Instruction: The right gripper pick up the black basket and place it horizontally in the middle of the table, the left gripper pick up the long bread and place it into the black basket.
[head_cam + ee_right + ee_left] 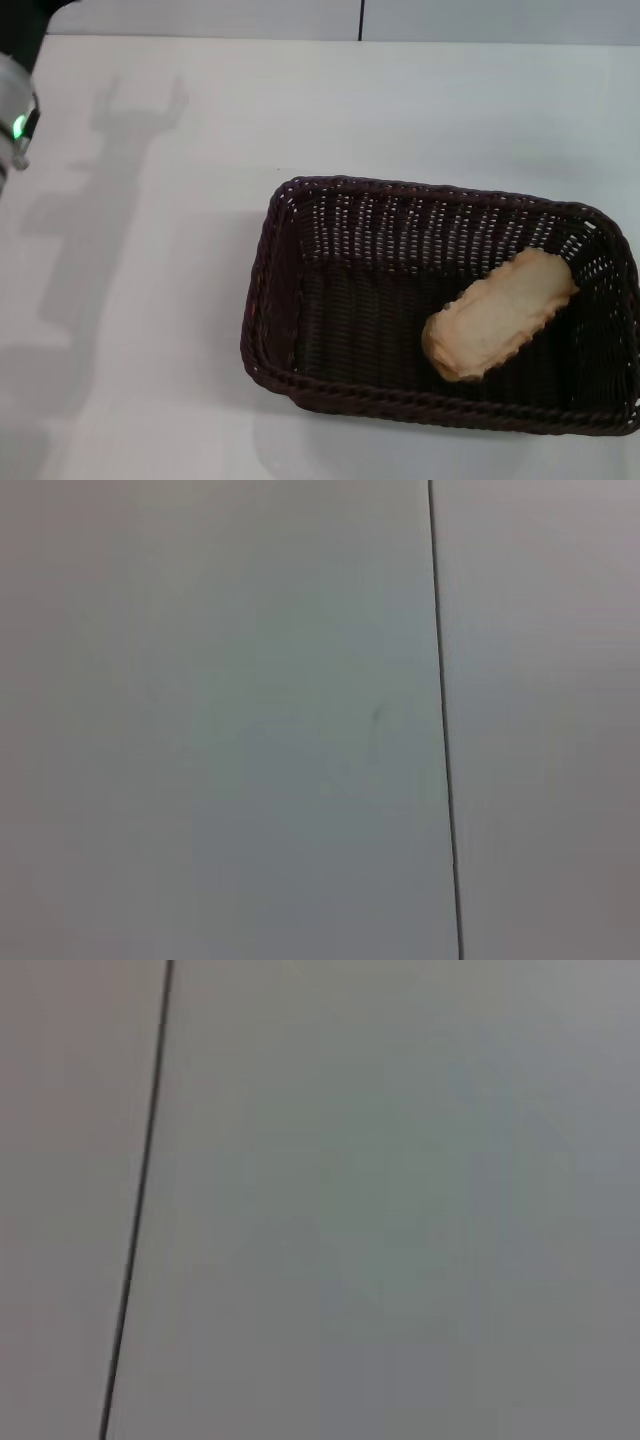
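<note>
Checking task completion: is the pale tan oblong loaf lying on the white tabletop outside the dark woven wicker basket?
No, the loaf lies inside the basket.

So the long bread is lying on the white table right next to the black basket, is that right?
Not quite. The head view shows the long bread lying inside the black basket, on its floor toward the robot's right end, not beside it. The basket itself rests on the white table.

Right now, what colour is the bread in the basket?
Plain pale tan, best seen in the head view: the long bread lies in the black basket.
</note>
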Robot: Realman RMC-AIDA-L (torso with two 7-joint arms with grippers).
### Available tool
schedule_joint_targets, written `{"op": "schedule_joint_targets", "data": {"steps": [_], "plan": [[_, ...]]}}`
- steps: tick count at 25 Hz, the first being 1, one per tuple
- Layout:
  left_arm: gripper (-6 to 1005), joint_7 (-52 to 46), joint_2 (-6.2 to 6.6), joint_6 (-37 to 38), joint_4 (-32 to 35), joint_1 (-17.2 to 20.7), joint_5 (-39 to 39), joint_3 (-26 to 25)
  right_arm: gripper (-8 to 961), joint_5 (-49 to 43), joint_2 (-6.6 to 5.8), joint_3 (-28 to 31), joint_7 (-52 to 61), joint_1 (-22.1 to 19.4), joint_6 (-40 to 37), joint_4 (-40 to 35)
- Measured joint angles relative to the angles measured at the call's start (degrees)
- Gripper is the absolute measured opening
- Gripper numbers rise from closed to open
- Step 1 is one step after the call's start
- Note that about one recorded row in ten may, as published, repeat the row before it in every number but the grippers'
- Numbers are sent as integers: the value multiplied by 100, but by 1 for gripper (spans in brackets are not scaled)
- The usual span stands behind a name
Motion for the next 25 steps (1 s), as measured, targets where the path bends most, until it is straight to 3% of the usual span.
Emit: {"op": "schedule_joint_targets", "data": {"steps": [5, 10, 25], "plan": [[847, -2077, 121, 1585, 1367, -121, 1155, -260, 344, 110, 0, 1, 5, -73, 84, -12], [847, -2717, 113, 2008, 2128, -210, 1620, -602, 345, 118, 0, 1, 37, -138, 156, -35], [846, -2782, 47, 2369, 2343, 101, 1636, -623, 343, 117, -5, -223, 80, -262, 300, -42]]}}
